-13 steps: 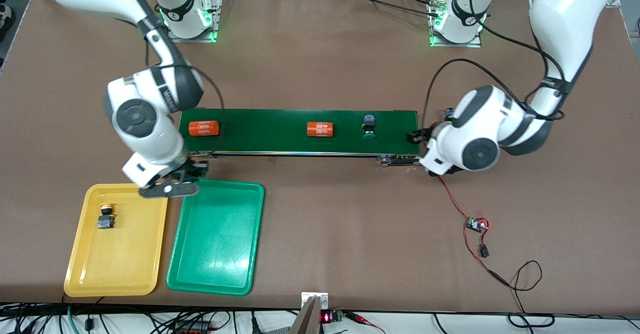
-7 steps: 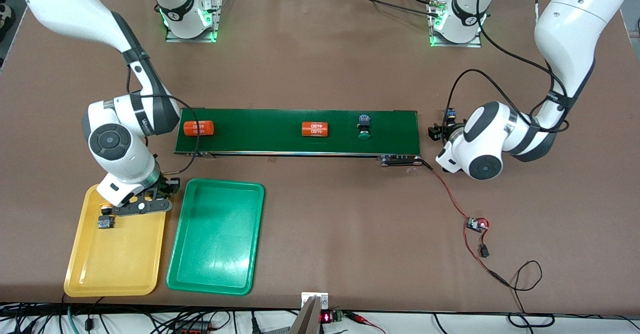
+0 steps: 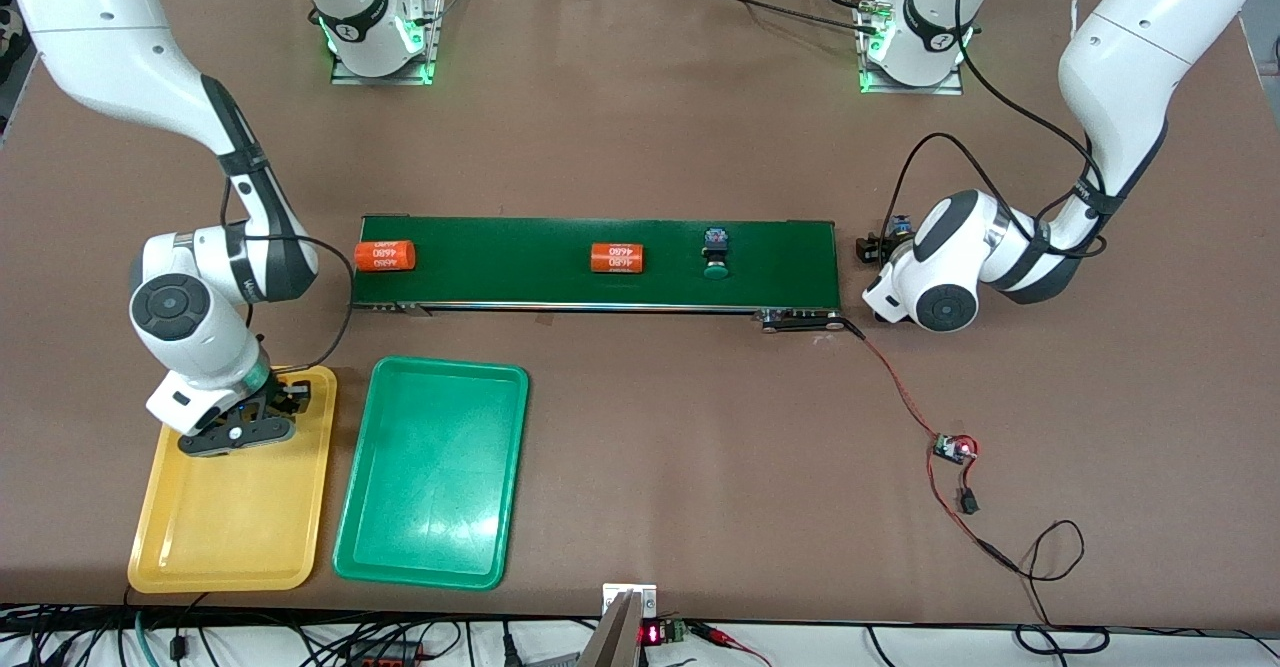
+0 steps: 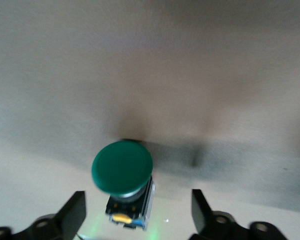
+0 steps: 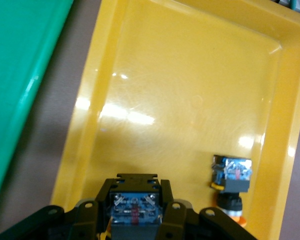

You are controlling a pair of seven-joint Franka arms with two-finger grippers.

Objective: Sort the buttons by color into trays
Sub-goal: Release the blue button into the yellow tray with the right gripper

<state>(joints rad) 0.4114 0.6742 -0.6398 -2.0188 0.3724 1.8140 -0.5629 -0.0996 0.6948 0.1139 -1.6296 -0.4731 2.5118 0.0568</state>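
My right gripper (image 3: 240, 429) hangs low over the yellow tray (image 3: 230, 532), at the end nearest the conveyor. It (image 5: 136, 194) is shut on a button (image 5: 135, 209) with a black-and-blue body, whose cap is hidden. A second button (image 5: 231, 176) with an orange cap lies in the yellow tray (image 5: 190, 90) beside it. The green tray (image 3: 430, 487) holds nothing. A green-capped button (image 3: 715, 255) rides the belt. My left gripper (image 3: 876, 247) is just off the belt's end, open (image 4: 137, 217) around another green-capped button (image 4: 122, 167), with a gap on each side.
The dark-green conveyor belt (image 3: 500, 267) carries two orange cylinders (image 3: 385, 255) (image 3: 617, 258). A red wire runs from the belt's end to a small circuit board (image 3: 952, 447), nearer the front camera than the left arm. The green tray's rim (image 5: 25, 75) borders the yellow tray.
My right arm swung from the trays' shared edge to over the yellow tray, covering the button there. The left gripper came down around the button just off the belt's end. Belt items drifted toward the right arm's end.
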